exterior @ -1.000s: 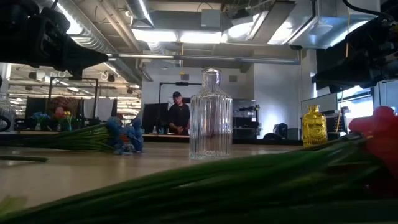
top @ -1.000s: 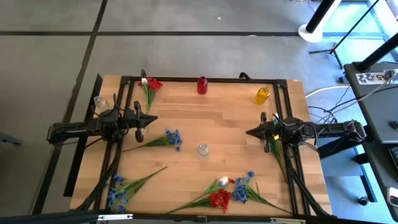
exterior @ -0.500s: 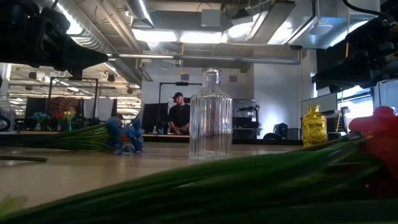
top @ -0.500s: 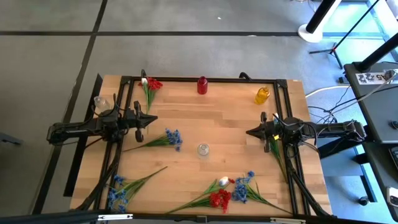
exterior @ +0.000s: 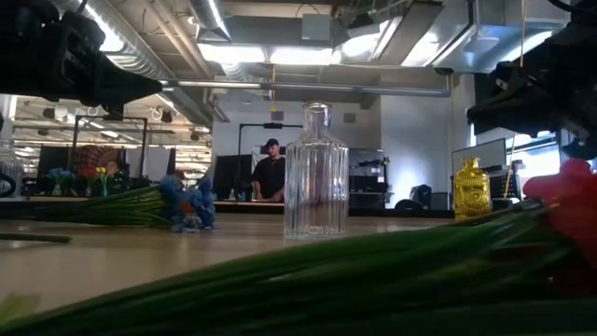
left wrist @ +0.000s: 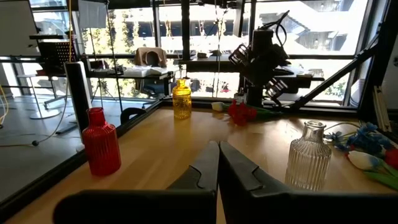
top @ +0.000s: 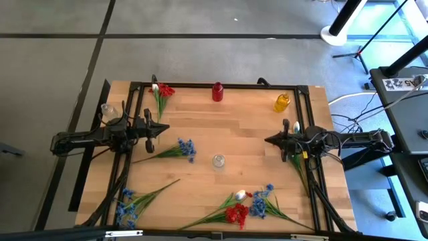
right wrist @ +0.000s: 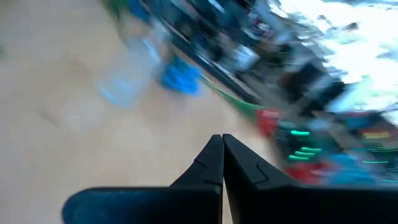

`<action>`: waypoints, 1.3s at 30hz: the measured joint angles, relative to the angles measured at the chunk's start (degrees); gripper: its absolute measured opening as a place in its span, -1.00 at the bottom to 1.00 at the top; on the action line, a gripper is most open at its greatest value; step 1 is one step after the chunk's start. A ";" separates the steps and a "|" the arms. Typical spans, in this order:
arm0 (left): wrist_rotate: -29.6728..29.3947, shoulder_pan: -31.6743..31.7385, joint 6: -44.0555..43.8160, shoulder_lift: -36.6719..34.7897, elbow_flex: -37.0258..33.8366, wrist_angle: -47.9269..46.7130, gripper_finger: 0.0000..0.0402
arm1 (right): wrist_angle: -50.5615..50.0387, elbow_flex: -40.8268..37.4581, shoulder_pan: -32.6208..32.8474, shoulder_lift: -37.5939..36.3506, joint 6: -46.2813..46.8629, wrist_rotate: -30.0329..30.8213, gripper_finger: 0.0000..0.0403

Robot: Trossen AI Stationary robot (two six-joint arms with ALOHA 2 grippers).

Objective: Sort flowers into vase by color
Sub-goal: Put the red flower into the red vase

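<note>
Glass bottle (top: pixel 219 161) mid-table — flowers (top: pixel 235 213) along the front edge, more (top: pixel 161 92) at back left; two bottles (top: pixel 217 92) (top: pixel 282 102) at the back edge.

**A:** How many bottles?

**B:** Four: one red bottle (top: pixel 217 92), one yellow bottle (top: pixel 282 102), and two clear bottles (top: pixel 219 161) – the second clear bottle (top: pixel 105 110) is at the left edge.

**A:** And flowers, from above?

**B:** Three blue clusters (top: pixel 186 148), at centre-left, lower left and bottom centre. Two red blooms (top: pixel 235 214), at bottom centre and upper left. White buds (top: pixel 239 195) – three I can count surely.
</note>
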 joint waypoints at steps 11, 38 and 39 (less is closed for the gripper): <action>0.00 -0.01 0.00 0.00 -0.01 0.01 -1.00 | 14.61 0.00 0.02 -0.04 59.17 -18.32 -0.98; 0.00 -0.02 0.00 0.00 0.00 0.00 -1.00 | -38.57 30.21 0.07 39.75 87.47 -11.60 -0.97; 0.00 0.00 0.00 0.00 0.00 0.00 -1.00 | -40.59 30.21 0.09 40.93 88.76 -13.86 -0.94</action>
